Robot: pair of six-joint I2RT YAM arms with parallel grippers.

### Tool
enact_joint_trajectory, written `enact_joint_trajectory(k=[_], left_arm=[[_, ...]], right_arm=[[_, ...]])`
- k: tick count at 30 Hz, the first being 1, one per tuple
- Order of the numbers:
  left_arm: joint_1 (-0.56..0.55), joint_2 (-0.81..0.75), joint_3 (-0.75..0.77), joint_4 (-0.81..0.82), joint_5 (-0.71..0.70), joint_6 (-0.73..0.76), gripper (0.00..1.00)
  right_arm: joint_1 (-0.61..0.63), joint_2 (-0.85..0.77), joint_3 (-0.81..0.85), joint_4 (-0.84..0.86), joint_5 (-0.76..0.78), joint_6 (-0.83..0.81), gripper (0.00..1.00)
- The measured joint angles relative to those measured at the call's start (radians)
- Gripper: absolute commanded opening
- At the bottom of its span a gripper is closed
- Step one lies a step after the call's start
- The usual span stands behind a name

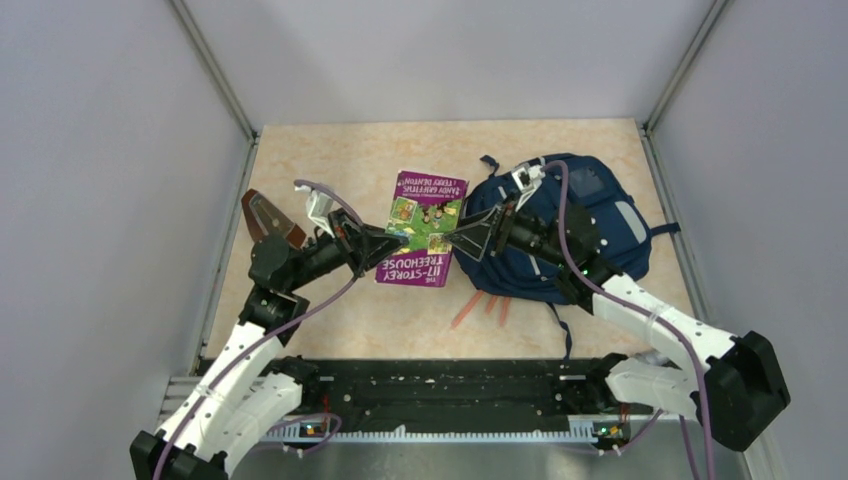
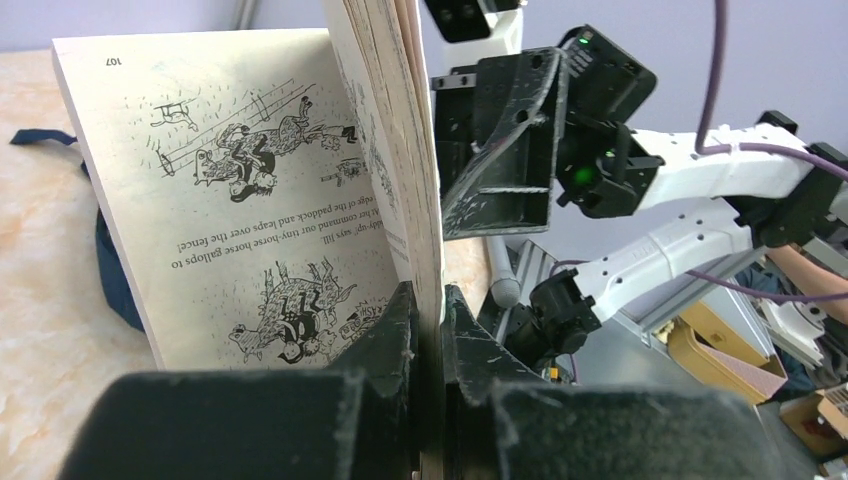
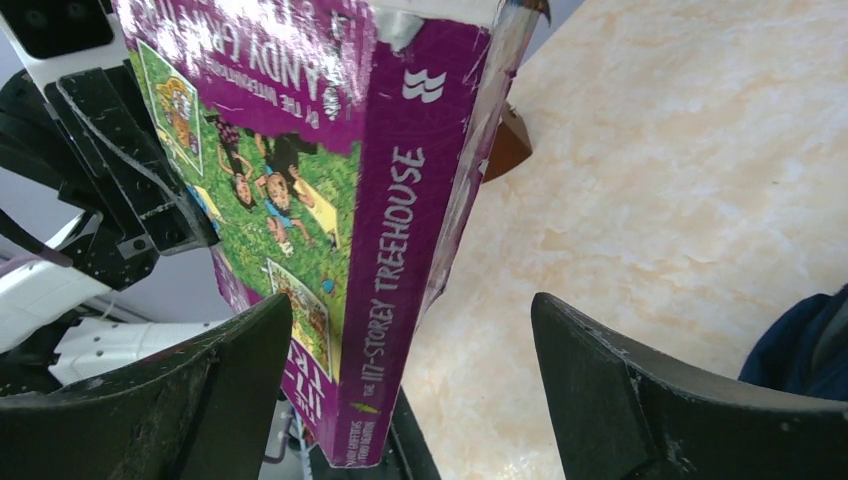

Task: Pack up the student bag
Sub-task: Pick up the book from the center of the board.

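The student bag (image 1: 585, 215), a navy backpack, lies at the right of the table, and one blue corner of it (image 3: 812, 350) shows in the right wrist view. A purple paperback book (image 1: 422, 228) hangs between the two arms above the table. My left gripper (image 1: 383, 243) is shut on the page edge, the fingers clamping a block of pages (image 2: 430, 310) while page 107 (image 2: 240, 190) fans open. My right gripper (image 1: 457, 238) is open, its fingers (image 3: 640, 390) standing either side of the purple spine (image 3: 395, 260) with a wide gap on the right.
A brown triangular object (image 1: 266, 216) lies at the left by the wall and shows behind the book (image 3: 505, 148). Orange pencils (image 1: 482, 308) lie in front of the bag. Grey walls close in three sides. A dark strap (image 1: 564, 335) trails toward the near rail.
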Motion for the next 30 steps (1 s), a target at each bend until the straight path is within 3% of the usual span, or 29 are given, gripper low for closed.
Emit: enact_joint_trajectory(k=[6, 9, 13, 16, 17, 19, 21, 23, 27, 30], left_arm=[[-0.037, 0.002, 0.0, 0.041, 0.023, 0.006, 0.0], [-0.05, 0.004, 0.0, 0.056, 0.024, 0.014, 0.0], [-0.066, 0.026, 0.0, 0.069, 0.026, 0.019, 0.0], [-0.078, 0.05, 0.0, 0.069, 0.02, 0.026, 0.01], [-0.078, 0.055, 0.0, 0.063, 0.016, 0.031, 0.09], [-0.077, 0.053, 0.002, 0.029, -0.012, 0.058, 0.36], [-0.08, 0.039, 0.013, -0.034, -0.053, 0.108, 0.59], [-0.086, 0.004, 0.027, -0.129, -0.125, 0.15, 0.76], [-0.087, -0.075, 0.051, -0.259, -0.302, 0.211, 0.89], [-0.087, -0.081, 0.07, -0.293, -0.323, 0.228, 0.94]], right_arm=[[0.027, 0.032, 0.009, 0.023, -0.052, -0.006, 0.87], [0.032, 0.035, 0.018, 0.042, -0.068, -0.006, 0.82], [0.032, 0.037, 0.026, 0.076, -0.077, 0.003, 0.54], [0.032, 0.037, 0.026, 0.085, -0.073, 0.012, 0.21], [0.033, 0.037, 0.026, 0.085, -0.069, 0.011, 0.13], [0.034, 0.031, 0.026, 0.085, -0.063, 0.008, 0.01], [0.037, 0.011, 0.026, 0.053, -0.038, -0.009, 0.0], [0.043, -0.016, 0.026, 0.003, -0.007, -0.036, 0.0], [0.042, -0.077, 0.026, -0.102, 0.071, -0.106, 0.0], [0.042, -0.115, 0.026, -0.162, 0.102, -0.151, 0.0]])
